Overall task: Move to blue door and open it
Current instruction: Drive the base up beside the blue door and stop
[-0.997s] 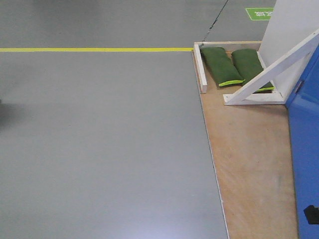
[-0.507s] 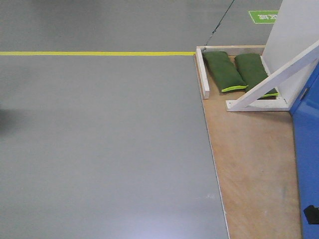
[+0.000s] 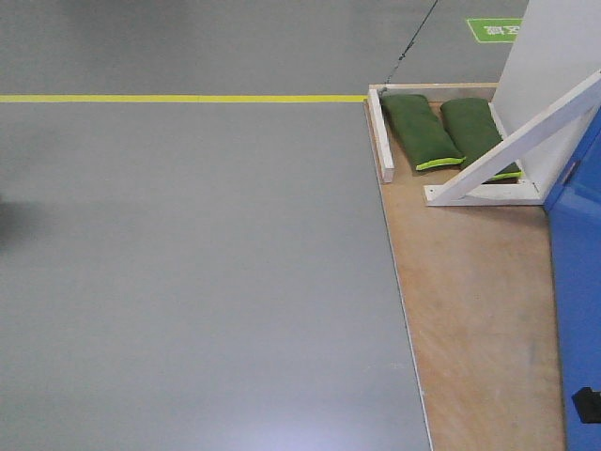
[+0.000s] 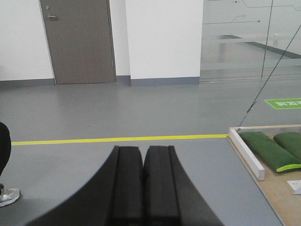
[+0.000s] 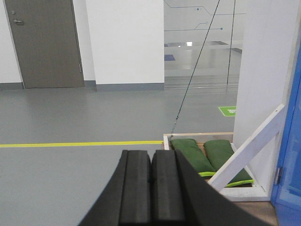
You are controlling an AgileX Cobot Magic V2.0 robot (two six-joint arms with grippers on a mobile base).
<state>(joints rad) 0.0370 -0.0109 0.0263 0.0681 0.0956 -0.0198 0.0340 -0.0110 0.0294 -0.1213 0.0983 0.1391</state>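
Note:
The blue door (image 3: 577, 282) shows as a glossy blue panel along the right edge of the front view, standing on a wooden platform (image 3: 470, 310). Its edge with a hinge also shows at the far right of the right wrist view (image 5: 291, 150). The handle and lock are out of view. My left gripper (image 4: 143, 155) is shut and empty, pointing over the grey floor. My right gripper (image 5: 151, 157) is shut and empty, to the left of the door. Neither gripper touches the door.
A white wall panel with a diagonal brace (image 3: 512, 150) stands next to the door. Two green sandbags (image 3: 423, 127) lie on the platform behind a white batten (image 3: 380, 132). A yellow floor line (image 3: 178, 98) crosses ahead. A grey door (image 4: 80, 40) is far off.
The view has shifted slightly: the platform and door sit a little further right in the frame than one second ago. Both grippers stay shut.

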